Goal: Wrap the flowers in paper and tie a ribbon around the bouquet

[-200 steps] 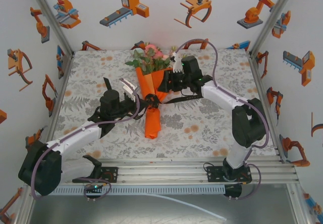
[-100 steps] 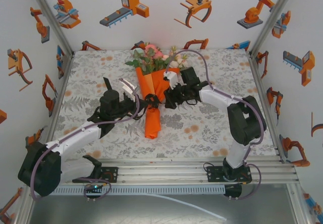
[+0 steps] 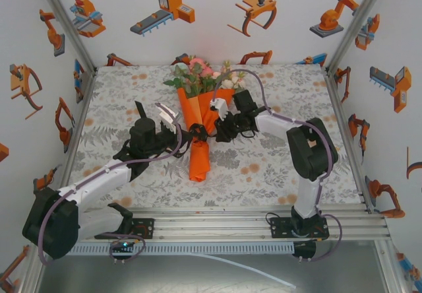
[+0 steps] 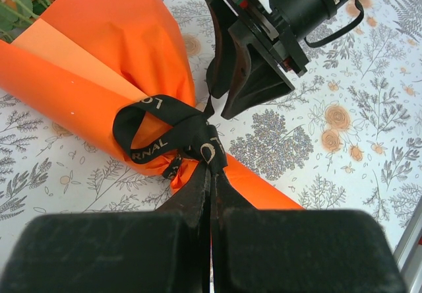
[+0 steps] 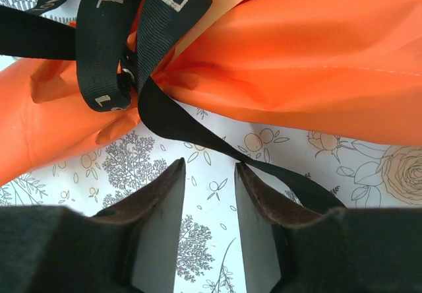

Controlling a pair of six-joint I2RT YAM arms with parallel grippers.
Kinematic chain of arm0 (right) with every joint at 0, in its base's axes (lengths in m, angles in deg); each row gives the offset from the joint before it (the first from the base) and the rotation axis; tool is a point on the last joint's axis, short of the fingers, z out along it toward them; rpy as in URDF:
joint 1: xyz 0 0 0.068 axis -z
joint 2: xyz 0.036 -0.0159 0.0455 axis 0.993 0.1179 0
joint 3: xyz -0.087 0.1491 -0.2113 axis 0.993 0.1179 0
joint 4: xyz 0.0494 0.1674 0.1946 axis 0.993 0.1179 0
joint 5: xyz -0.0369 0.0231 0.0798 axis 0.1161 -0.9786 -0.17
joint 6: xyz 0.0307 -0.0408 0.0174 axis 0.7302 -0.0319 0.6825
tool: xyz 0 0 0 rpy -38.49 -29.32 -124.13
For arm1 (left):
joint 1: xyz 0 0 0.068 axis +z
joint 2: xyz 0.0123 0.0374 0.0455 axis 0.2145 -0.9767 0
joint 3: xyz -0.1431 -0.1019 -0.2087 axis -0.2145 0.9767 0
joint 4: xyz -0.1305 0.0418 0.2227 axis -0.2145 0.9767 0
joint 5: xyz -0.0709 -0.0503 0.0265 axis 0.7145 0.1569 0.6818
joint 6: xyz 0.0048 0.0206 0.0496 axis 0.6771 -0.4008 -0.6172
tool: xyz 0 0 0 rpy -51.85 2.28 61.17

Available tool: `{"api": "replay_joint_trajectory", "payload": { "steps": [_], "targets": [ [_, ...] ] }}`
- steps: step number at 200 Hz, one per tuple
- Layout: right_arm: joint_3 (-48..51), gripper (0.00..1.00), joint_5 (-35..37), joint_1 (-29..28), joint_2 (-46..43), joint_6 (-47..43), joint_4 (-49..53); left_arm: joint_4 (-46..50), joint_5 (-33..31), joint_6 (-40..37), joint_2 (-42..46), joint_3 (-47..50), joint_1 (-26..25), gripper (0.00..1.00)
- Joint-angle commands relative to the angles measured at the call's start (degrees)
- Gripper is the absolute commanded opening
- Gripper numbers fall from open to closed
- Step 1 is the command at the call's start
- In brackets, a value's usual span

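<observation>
The left pincer (image 4: pixel 211 181) is shut on one end of the ribbon (image 4: pixel 158 131), gripped just short of the knot. The right pincer (image 5: pixel 210 167) is seen partly open, with nothing between its jaws. The other ribbon tail slants past the tip of one finger (image 5: pixel 254 187); whether it is touched there cannot be told.

Seen from above, the knot lies just to the left of the right pincer (image 3: pixel 216 127) and just to the right of the left pincer (image 3: pixel 181 134), so the two face each other across the narrow waist of the bouquet (image 3: pixel 198 111). The free tail is trailed to the right, so the right arm is judged the nearer to it. The coming move is judged to turn on that tail being brought between the open jaws and drawn rightward, across the bouquet.

The bouquet is laid flat near the middle of the table (image 3: pixel 264 161). Its long axis runs near to far, with the flowers (image 3: pixel 198 75) at the far end and the pinched paper (image 3: pixel 199 161) at the near end. The ribbon is wound round the waist, with one loop standing out of the knot.

The table is covered with a pale cloth printed in grey leaves. It is enclosed by white walls bearing orange robot pictures, and bare cloth is left on the right.
</observation>
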Motion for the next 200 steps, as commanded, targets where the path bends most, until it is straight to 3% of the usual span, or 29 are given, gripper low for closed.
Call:
{"api": "replay_joint_trajectory", "payload": {
  "steps": [1, 28, 86, 129, 169, 200],
  "targets": [
    [2.2, 0.51, -2.2, 0.6, -4.7, -1.7, -3.3, -0.6, 0.2, -0.3, 0.8, 0.3, -0.3, 0.0],
    [3.1, 0.59, -4.4, 0.7, -4.0, -5.7, -5.3, -1.0, 0.5, 0.0, 0.7, 0.3, -0.2, 0.0],
    [2.5, 0.6, -7.9, 0.8, -0.4, -7.2, -9.4, -0.5, 0.1, -0.3, 0.8, 0.2, -0.3, 0.0],
    [1.2, 0.43, -10.0, 0.8, 0.9, -6.8, -6.7, -1.0, 0.5, -0.1, 0.0, 0.0, -0.2, 0.0],
    [2.0, 0.0, -11.3, 0.9, -0.9, -5.9, -6.2, -1.0, 0.5, -0.1, -0.1, -0.1, -0.2, 0.0],
    [4.2, 0.0, -11.6, 1.0, -4.1, -3.8, -7.6, -0.9, 0.2, -0.4, 0.3, 0.2, -0.2, 0.0]
  ]
}}
